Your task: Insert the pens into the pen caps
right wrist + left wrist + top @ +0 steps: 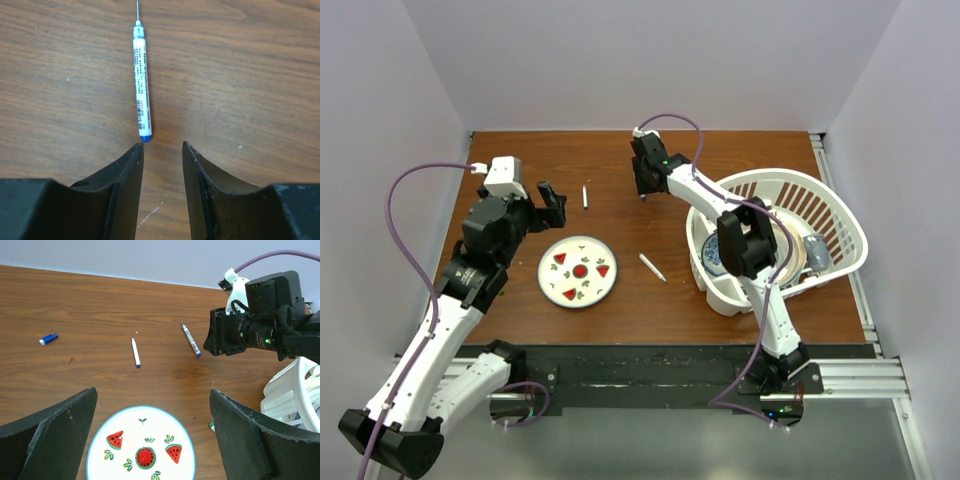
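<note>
A white pen with a blue end lies on the wood just ahead of my right gripper. That gripper is open and empty, and its left fingertip almost touches the pen's blue end. The same pen shows in the left wrist view. A second white pen lies left of it, also seen from above. A third white pen lies right of the plate. A blue cap lies far left. My left gripper is open and empty above the plate's far edge. My right gripper is at mid-back.
A round white plate with red watermelon marks sits at centre-left and also shows in the left wrist view. A white laundry basket holding dishes stands at the right. The right arm reaches across the basket's left rim.
</note>
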Tool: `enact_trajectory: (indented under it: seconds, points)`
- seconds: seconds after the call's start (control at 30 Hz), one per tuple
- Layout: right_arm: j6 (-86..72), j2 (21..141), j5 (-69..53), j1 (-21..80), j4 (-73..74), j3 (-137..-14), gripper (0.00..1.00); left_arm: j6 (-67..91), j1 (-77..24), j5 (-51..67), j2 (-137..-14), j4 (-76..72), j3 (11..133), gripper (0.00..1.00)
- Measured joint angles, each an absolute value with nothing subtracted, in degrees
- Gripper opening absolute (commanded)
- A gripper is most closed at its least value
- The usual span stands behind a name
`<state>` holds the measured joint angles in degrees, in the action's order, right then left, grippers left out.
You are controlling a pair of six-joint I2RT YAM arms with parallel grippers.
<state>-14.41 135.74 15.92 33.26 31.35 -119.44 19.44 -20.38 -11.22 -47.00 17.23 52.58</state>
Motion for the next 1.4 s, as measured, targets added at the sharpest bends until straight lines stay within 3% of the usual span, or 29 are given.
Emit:
enact_trajectory:
  seconds: [0.43,0.73,0.97,1.1,1.13,1.4]
  points:
    - [-13.8,141.0,14.0,33.1,28.7,-122.5,0.34,19.4,-20.4,-11.2,-46.7,17.2,52.6,0.99]
    - [-13.5,142.3,14.1,33.2,28.0,-123.1,0.23,19.4,-20.4,-11.3,-46.3,17.2,52.6,0.98]
    - [-11.5,144.0,17.5,34.7,28.2,-124.3,0.22,19.5,-20.4,-12.8,-46.9,16.9,51.9,0.98]
    - [-10.8,144.9,17.7,35.3,28.2,-125.7,0.12,20.5,-20.4,-13.4,-46.9,17.0,51.7,0.96]
    - [-10.7,144.9,17.7,35.4,28.2,-125.7,0.01,20.7,-20.4,-13.4,-46.5,17.0,51.5,0.96]
    - [-10.2,143.6,16.7,35.4,27.2,-123.6,0.00,26.9,-20.4,-10.9,-46.0,17.6,49.7,0.90]
